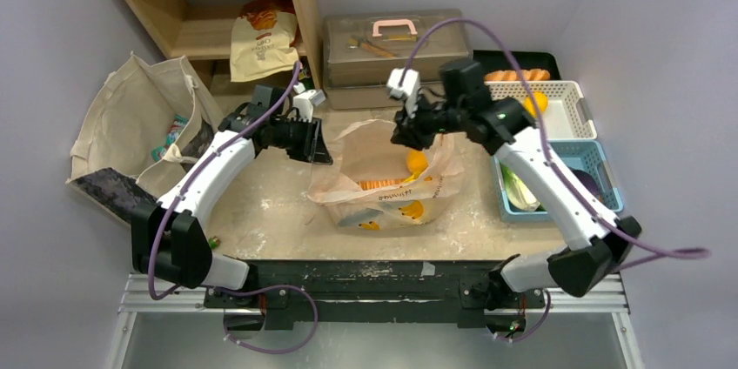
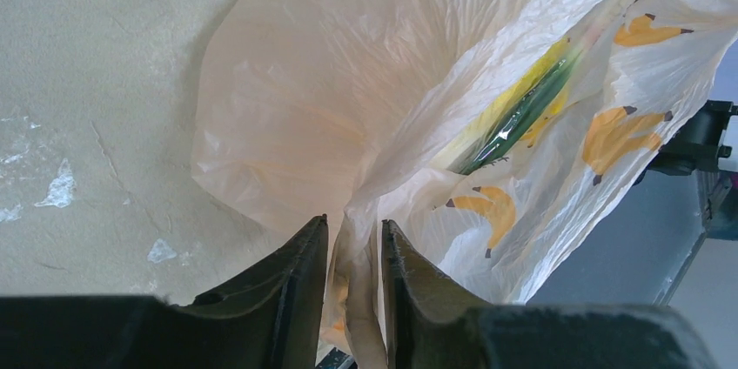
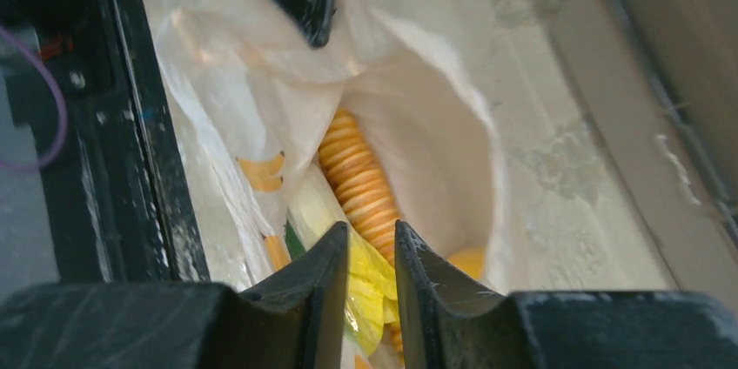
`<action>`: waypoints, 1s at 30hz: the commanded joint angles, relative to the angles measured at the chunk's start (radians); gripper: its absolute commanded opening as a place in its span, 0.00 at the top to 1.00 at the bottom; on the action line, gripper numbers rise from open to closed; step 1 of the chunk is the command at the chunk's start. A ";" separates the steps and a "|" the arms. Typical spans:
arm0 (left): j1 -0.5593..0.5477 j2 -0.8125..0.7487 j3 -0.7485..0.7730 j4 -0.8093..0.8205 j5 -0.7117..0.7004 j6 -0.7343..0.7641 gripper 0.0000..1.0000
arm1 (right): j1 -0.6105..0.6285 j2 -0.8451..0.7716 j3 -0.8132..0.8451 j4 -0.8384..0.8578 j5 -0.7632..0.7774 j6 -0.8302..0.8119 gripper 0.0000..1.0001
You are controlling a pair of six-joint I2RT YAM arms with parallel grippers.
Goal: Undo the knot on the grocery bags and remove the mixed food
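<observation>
The left gripper (image 2: 355, 251) has a fold of the bag (image 2: 348, 82) loose between its two fingers. The rest of the bag fans out ahead of it on the table (image 2: 87, 82). The right gripper (image 3: 365, 273) is across from it, at the other side of the bag's mouth. Its fingers are close together with a thin gap. Something yellow shows in the gap, but I cannot tell if it holds that, the bag, or nothing. Just ahead of the right fingers, down in the bag, lies a stack of round crackers (image 3: 357, 182). A yellow fruit (image 3: 470, 260) sits beside the crackers, on the right. No knot shows. The mouth gapes, so I think it is undone and the food comes next.

What could go wrong? The bag is thin, so if the arms pull apart too hard, it may rip. If the fold slips from the left fingers, the mouth may flop shut over the food. If the right gripper nips plastic along with the crackers, the whole bag may lift and spill.
</observation>
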 commanded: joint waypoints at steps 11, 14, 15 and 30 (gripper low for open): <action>0.005 -0.036 -0.005 0.026 0.029 -0.001 0.74 | 0.160 0.112 -0.283 -0.032 0.139 -0.485 0.74; 0.005 -0.038 -0.012 0.035 0.029 -0.012 0.74 | 0.164 0.088 -0.342 -0.078 0.104 -0.535 0.72; 0.005 -0.039 -0.015 0.039 0.029 -0.017 0.74 | 0.165 0.084 -0.356 -0.087 0.094 -0.543 0.69; 0.005 -0.026 0.004 0.033 0.032 -0.013 0.74 | 0.187 0.149 -0.510 0.114 0.302 -0.507 0.46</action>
